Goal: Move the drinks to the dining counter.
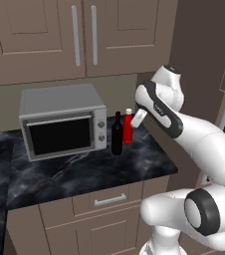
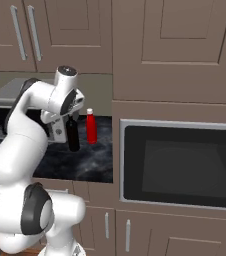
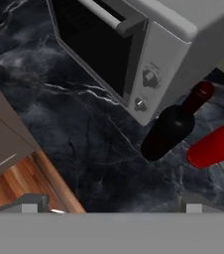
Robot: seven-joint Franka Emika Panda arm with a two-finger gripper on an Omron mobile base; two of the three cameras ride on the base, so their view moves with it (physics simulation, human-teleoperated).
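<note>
Hand view shows the jaws spread wide and empty, their tips at the bottom edge above the counter [image 3: 59,124]. The wine bottle [image 3: 171,126] stands ahead and right of the jaws, just beside the toaster oven [image 3: 148,39]; the red bottle [image 3: 215,144] is further right, close to the first — a narrow gap.

Risks, as judged:
- A finger entering that gap may tip the red bottle.
- A finger on the far side may strike the oven corner.
- A high grip on the slim neck — the bottle may swing or slip.
</note>
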